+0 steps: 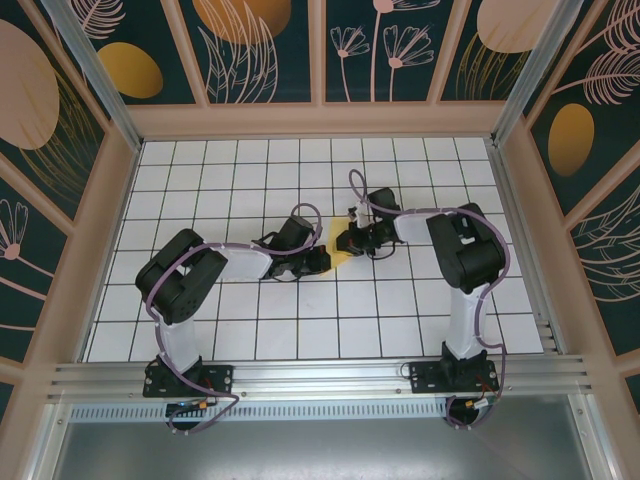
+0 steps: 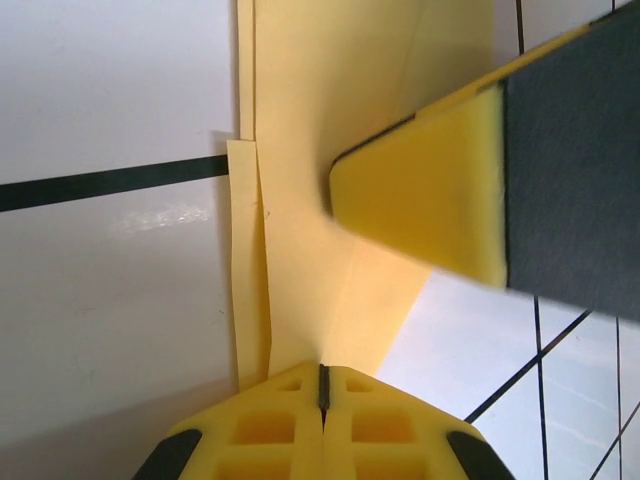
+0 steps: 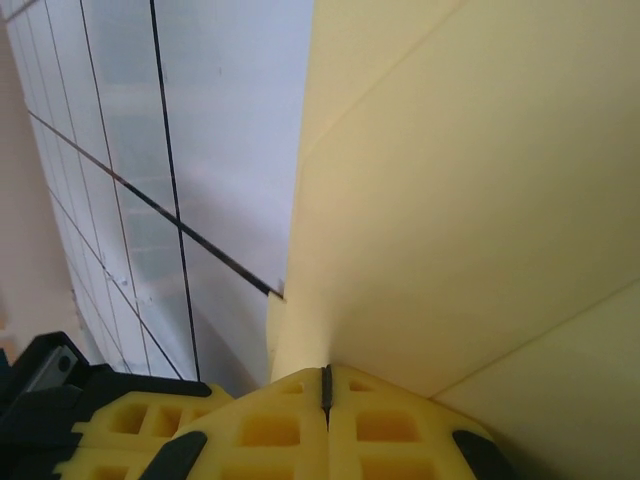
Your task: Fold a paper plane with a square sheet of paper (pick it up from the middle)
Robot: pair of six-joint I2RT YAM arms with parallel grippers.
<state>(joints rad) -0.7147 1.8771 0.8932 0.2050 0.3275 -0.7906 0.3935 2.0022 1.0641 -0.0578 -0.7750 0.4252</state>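
Folding is being judged midway: creased paper (image 2: 330, 150) is being pinched by the closed left gripper (image 2: 322, 374) and smoothed by the closed right gripper (image 3: 325, 374), and an aligned crease is being required next.

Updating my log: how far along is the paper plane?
Done: the yellow paper already carries creases and overlapping layers. In hand: left gripper pinches it and right gripper slides over it, both shut. Left: it looks part-folded, not yet a dart, so folds remain.
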